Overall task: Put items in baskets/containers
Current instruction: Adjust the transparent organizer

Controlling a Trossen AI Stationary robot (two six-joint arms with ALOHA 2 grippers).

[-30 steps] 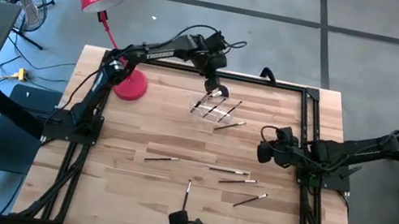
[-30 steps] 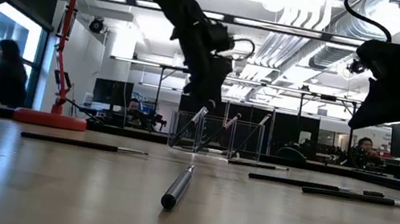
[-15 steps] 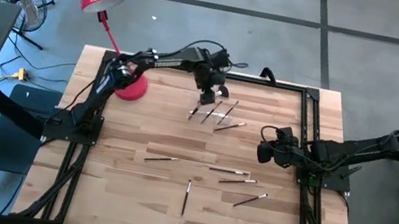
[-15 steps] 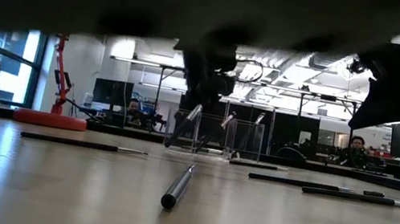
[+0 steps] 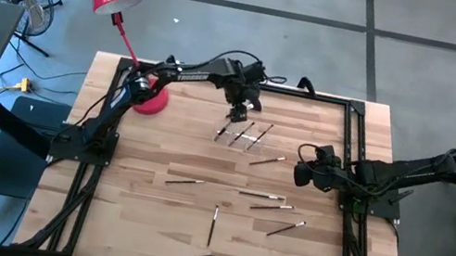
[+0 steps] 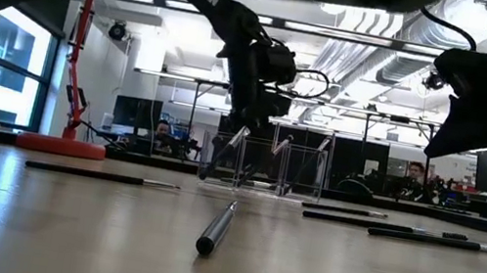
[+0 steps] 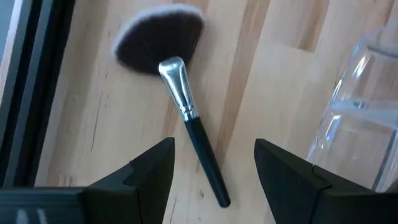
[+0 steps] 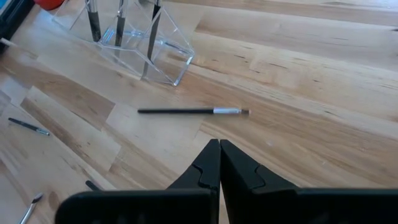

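Below open left claw [image 7: 214, 163]: fan brush [image 7: 177, 87], untouched.

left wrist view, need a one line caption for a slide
Open left gripper hovering over a fan brush lying on the wooden table, beside the clear holder.

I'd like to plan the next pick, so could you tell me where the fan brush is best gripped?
Probably mid-handle, from straight above: the fan brush lies flat on the wood, its slim dark handle between the open left gripper fingers; the splayed bristles would crush.
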